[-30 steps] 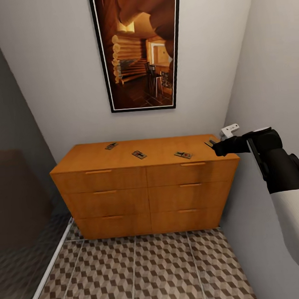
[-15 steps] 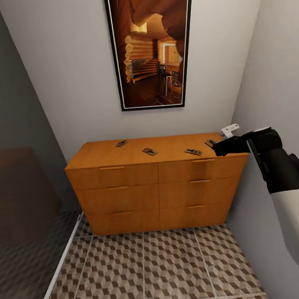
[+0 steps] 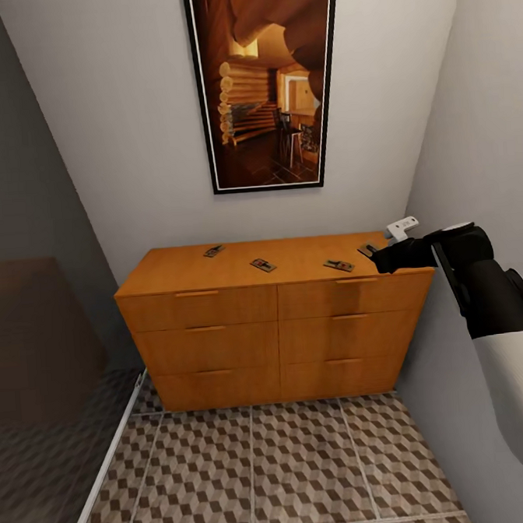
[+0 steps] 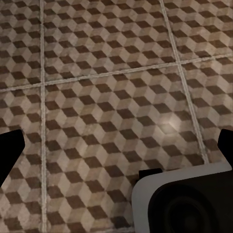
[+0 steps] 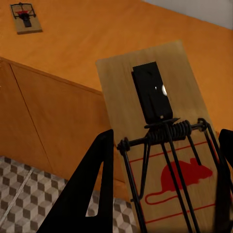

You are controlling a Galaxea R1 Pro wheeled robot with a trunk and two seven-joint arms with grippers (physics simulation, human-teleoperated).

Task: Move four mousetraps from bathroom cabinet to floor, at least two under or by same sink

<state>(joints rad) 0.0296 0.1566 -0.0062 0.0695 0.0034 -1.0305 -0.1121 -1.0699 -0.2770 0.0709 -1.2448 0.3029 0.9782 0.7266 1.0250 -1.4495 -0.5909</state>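
Right jaws (image 5: 165, 194) closed on a mousetrap (image 5: 160, 136), board between my fingers (image 5: 90, 189), above cabinet (image 3: 277, 323) top's 3 o'clock end. Three other mousetraps (image 3: 262, 265) lie on top. Left jaws (image 4: 116, 145) spread, empty, over bathroom floor (image 4: 97, 87).

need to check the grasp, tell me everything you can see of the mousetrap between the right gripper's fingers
The mousetrap is a flat tan wooden board with a black rectangular plate, a dark wire spring and bar, and a red mouse outline printed at the near end. It sits between the two dark fingers of the right gripper, at the right end of the cabinet, its far part over the top. Whether it is lifted or resting there is unclear.
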